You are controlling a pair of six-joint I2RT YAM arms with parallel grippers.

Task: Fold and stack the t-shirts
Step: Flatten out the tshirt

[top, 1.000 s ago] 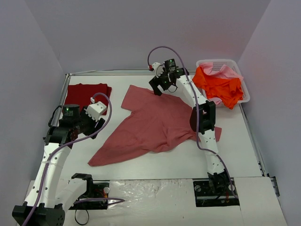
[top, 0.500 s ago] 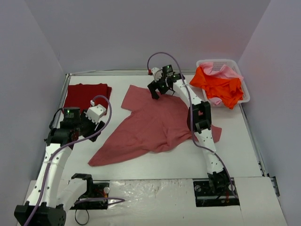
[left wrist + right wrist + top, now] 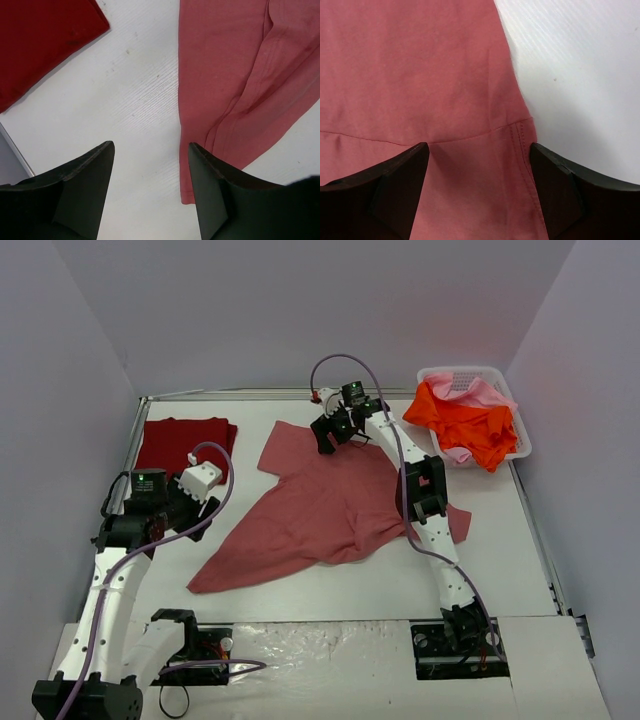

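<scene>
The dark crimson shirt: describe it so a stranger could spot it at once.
Look to the far left corner of the white table. There lies the dark crimson shirt, folded into a neat rectangle. The rose-red shirt beside it is paler and spread open.

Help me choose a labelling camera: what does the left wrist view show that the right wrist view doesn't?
Only the left wrist view: a corner of the dark crimson t-shirt, and the open left gripper over bare table. Only the right wrist view: the open right gripper above a stitched seam of the rose-red t-shirt. Both: that shirt's edge lying on the white table.
</scene>
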